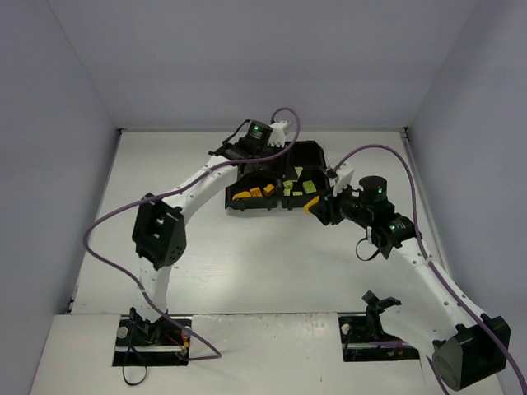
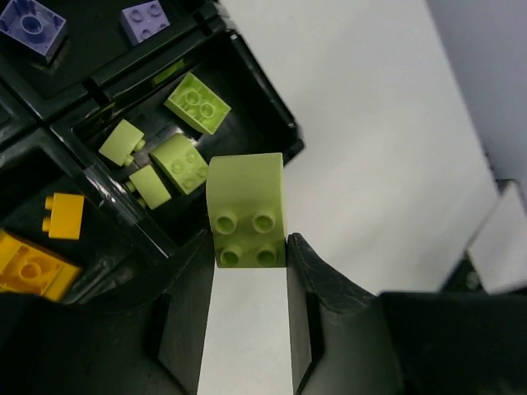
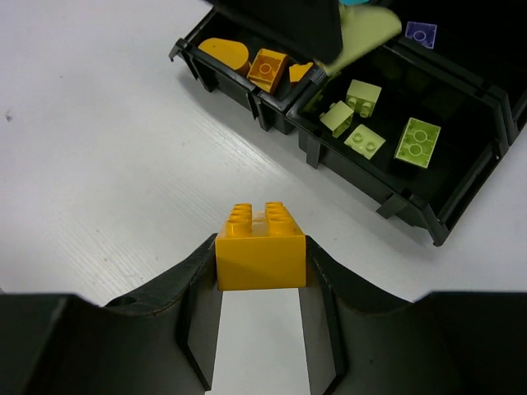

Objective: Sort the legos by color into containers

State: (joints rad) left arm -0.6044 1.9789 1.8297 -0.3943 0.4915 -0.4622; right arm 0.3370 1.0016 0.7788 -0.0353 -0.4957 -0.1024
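White tabletop (image 1: 247, 271) is occupied by a black tray (image 1: 313, 150). A lime green brick (image 2: 245, 197) is clamped by the left gripper (image 2: 247, 247) at the lime compartment's rim. An orange brick (image 3: 260, 243) is clamped by the right gripper (image 3: 261, 262) over bare table near the tray.

White table (image 1: 247, 263): flat, matt surface; faint lengthwise streaks show in the right wrist view; one small dark speck (image 3: 9, 116) lies on it at the left margin of that view. Enclosure: plain pale grey-lavender panels on three sides, namely left wall (image 1: 49, 123), back wall (image 1: 263, 58) and right wall (image 1: 486, 107); a thin dark seam (image 1: 189, 129) runs where the back wall meets the table. Near edge: a cream-toned board (image 1: 263, 354) spans the width, adjoining the table.
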